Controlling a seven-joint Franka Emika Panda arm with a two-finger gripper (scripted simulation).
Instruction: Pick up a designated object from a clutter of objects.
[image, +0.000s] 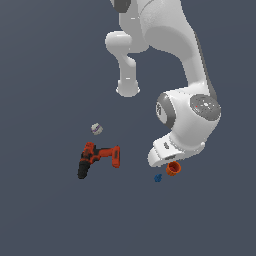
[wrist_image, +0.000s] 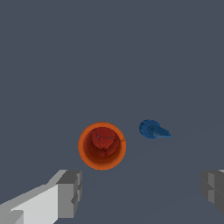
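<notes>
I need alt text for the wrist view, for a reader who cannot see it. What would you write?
A small orange cup, seen from above with its opening facing the camera, sits on a plain dark grey floor ahead of the open gripper. A tiny blue piece lies close beside the cup without touching it, and the grey fingertips touch neither object.

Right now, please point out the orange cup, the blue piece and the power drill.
orange cup (wrist_image: 102, 145): wrist view, its open inside.
blue piece (wrist_image: 151, 129): wrist view, its round body.
power drill (image: 102, 154): exterior view, its red body.
</notes>
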